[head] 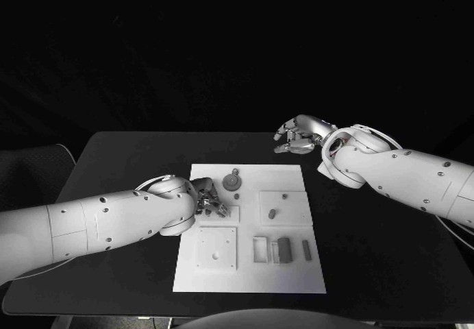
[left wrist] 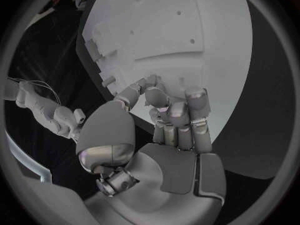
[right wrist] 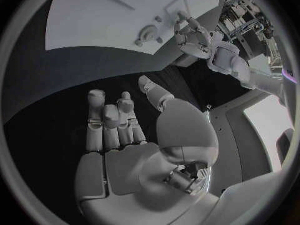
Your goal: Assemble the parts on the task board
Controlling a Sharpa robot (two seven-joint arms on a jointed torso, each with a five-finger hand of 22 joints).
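Observation:
The white task board (head: 252, 274) lies in the middle of the black table. On it are a grey gear (head: 231, 181), a small peg (head: 237, 196), an oblong part (head: 272, 214) on a raised square, a square plate with a hole (head: 216, 248) and upright grey blocks (head: 284, 250). My left hand (head: 207, 199) rests over the board's left edge beside the gear, fingers curled in with their tips together (left wrist: 156, 96); no part shows between them. My right hand (head: 301, 135) hovers over the table beyond the board's far right corner, fingers (right wrist: 109, 117) apart, holding nothing.
Bare black table (head: 118, 164) surrounds the board on all sides. In the right wrist view the gear (right wrist: 148, 34) lies just beside my left hand (right wrist: 190, 37) on the board (right wrist: 94, 20).

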